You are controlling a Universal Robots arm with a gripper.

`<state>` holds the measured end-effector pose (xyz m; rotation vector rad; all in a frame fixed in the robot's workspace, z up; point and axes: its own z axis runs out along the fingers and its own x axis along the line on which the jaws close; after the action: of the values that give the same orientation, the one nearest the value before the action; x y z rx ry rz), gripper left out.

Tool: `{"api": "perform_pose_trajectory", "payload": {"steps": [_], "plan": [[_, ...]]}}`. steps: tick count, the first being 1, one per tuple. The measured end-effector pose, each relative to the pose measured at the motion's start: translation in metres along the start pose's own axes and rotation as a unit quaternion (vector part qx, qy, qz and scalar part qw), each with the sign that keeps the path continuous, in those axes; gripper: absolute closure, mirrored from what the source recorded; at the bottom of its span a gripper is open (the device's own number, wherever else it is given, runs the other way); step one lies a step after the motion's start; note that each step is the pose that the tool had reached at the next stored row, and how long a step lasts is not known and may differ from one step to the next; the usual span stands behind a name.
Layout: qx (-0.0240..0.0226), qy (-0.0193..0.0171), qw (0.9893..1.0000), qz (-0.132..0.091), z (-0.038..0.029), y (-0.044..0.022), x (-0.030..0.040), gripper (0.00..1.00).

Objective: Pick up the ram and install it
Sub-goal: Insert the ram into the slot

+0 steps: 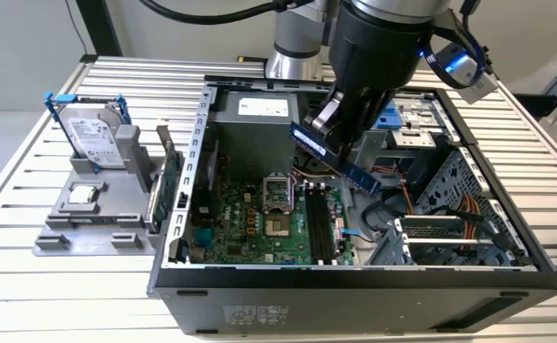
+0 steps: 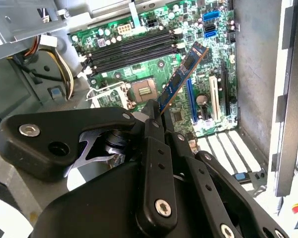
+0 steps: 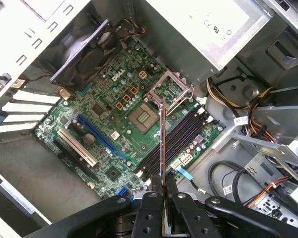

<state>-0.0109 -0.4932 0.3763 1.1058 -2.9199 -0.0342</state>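
My gripper (image 1: 335, 131) is shut on the ram (image 1: 340, 161), a long blue stick with black chips. It hangs tilted above the open computer case, over the motherboard (image 1: 250, 221). In the second wrist view the ram (image 2: 181, 74) sticks out from between the black fingers (image 2: 151, 124) and slants over the board. In the first wrist view the ram (image 3: 162, 134) is edge-on, a thin line rising from the gripper (image 3: 162, 184). It runs near the CPU socket (image 3: 145, 116) and beside the black memory slots (image 3: 176, 141). The slots (image 1: 318, 227) lie below the stick, apart from it.
A silver hard drive with blue rails (image 1: 93, 136) stands in a grey holder (image 1: 88, 214) on the exterior view's left. A green expansion card (image 1: 167, 189) leans beside the case wall (image 1: 198, 143). Orange and yellow cables (image 1: 450, 211) and a drive cage (image 1: 440, 239) crowd the case's right side.
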Motion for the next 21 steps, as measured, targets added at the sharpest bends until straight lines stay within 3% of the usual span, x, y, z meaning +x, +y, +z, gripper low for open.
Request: {"api": "perform_pose_trajectory", "payload": {"steps": [11, 21], "plan": [[-0.0003, -0.0008, 0.9996, 0.029, 0.0, 0.0, 0.0, 1.0], [-0.0006, -0.0015, 0.9984, 0.056, 0.0, 0.0, 0.0, 1.0]]}}
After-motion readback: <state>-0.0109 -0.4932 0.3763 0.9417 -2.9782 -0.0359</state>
